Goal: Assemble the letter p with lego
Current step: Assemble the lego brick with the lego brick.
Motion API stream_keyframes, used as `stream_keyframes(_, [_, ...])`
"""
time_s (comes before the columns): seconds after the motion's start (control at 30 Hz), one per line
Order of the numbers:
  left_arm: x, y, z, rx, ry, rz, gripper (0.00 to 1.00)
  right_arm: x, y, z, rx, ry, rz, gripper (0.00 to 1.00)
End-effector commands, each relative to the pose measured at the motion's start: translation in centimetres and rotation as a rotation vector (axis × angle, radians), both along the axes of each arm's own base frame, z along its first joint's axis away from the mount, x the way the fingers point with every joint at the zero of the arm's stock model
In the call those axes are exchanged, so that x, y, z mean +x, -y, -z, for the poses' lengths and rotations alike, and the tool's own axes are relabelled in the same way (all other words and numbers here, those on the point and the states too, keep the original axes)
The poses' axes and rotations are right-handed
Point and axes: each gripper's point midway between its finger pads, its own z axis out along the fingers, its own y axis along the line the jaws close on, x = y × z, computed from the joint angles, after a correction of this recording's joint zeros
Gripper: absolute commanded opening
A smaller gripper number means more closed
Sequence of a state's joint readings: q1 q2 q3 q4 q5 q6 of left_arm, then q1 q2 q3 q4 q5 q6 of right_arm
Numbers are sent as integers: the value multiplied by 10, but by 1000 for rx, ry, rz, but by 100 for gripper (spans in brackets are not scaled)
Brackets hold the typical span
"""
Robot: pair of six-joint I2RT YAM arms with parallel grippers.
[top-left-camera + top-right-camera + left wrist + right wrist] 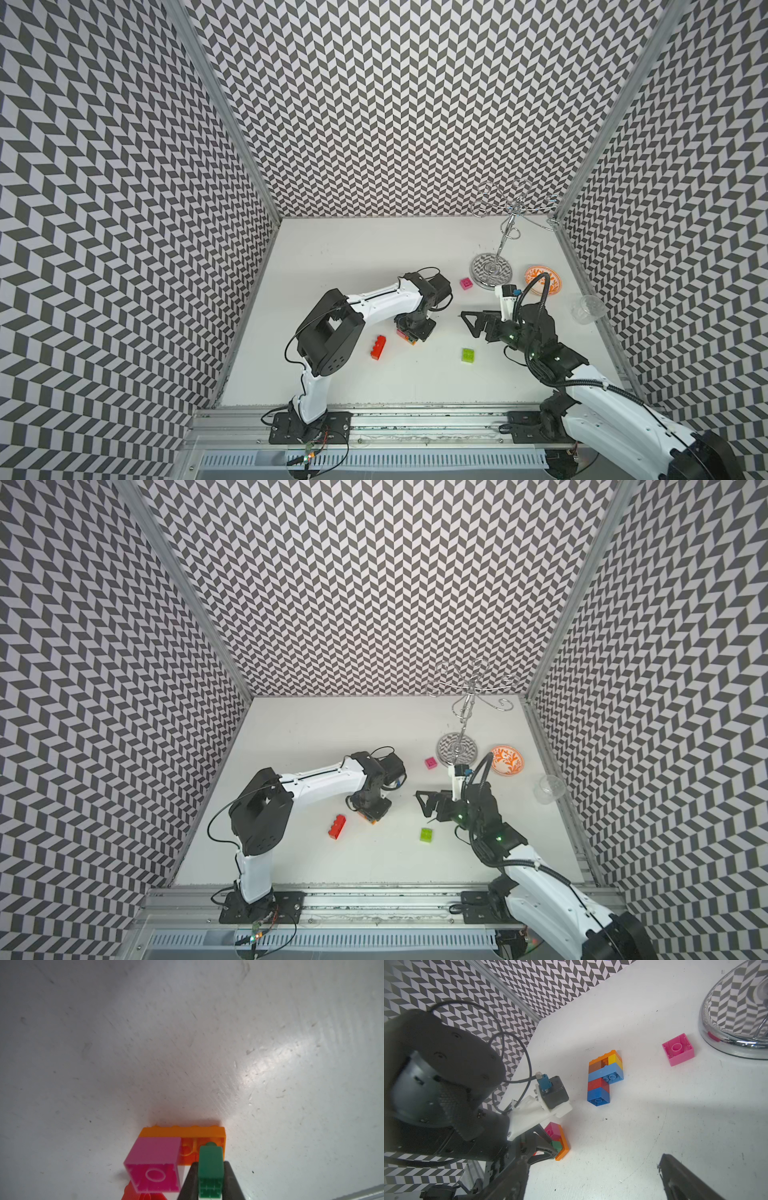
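Note:
My left gripper [211,1167] is shut on a small green lego brick [210,1155], low over the white table. The green brick is stuck to an orange oblong brick [182,1131] that also carries a pink brick [153,1159]; a red piece [145,1195] shows beside them. In the right wrist view a built stack [604,1078] of orange, brown, yellow, light blue, red and blue bricks lies flat beyond that cluster. In both top views the left arm hides the stack. My right gripper [466,322] stands open and empty to the right of the left gripper [411,334].
Loose bricks lie around: a red oblong one [378,346], a lime one [468,355] and a pink one [466,283]. At the back right stand a chrome hook stand [492,270], an orange patterned dish [542,280] and a clear cup [590,309]. Patterned walls enclose three sides.

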State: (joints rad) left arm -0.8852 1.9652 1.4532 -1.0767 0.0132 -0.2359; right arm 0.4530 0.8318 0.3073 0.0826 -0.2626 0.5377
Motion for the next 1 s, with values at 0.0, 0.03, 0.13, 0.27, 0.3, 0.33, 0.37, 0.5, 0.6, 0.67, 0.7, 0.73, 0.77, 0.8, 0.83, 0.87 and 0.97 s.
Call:
stream_keyframes(0.0, [-6,5,15,5,-35,17,6,3,-1,-7,11,47,-9,99])
stream_keyframes(0.03, [-7,6,16,6,-36,21,6,3,-1,-7,12,48,-6,99])
stream_keyframes(0.13, [-8,6,20,21,-39,28,6,3,-1,-8,13,50,-10,99])
stream_keyframes(0.27, [-9,4,27,49,-44,26,6,3,-1,-8,16,50,-11,99])
stream_keyframes(0.3, [-10,4,28,54,-46,28,6,3,-1,-7,14,48,-9,99])
stream_keyframes(0.33, [-10,4,30,57,-48,30,6,3,-1,-7,14,48,-11,99])
stream_keyframes(0.37, [-10,5,30,59,-48,28,6,3,-2,-7,15,48,-12,99])
stream_keyframes(0.5, [-13,8,31,60,-50,26,6,3,-2,-7,17,48,-14,99])
stream_keyframes(0.6, [-13,11,26,48,-42,14,6,2,-2,-6,17,45,-17,99])
stream_keyframes(0.67, [-12,13,19,33,-34,4,6,2,-3,-7,20,47,-22,99])
stream_keyframes(0.7, [-12,14,18,25,-33,-2,6,2,-3,-6,18,47,-21,99])
stream_keyframes(0.73, [-12,14,17,20,-33,-6,6,2,-3,-7,20,47,-21,99])
stream_keyframes(0.77, [-13,15,17,15,-33,-8,6,2,-3,-6,18,45,-21,99])
stream_keyframes(0.8, [-14,14,19,15,-37,-9,6,2,-3,-6,19,45,-24,99])
stream_keyframes(0.83, [-15,13,22,17,-41,-10,6,2,-3,-7,19,48,-22,99])
stream_keyframes(0.87, [-16,12,25,21,-45,-11,6,2,-3,-6,20,46,-22,99])
stream_keyframes(0.97, [-19,9,34,29,-53,-15,6,1,-3,-6,20,46,-22,99])
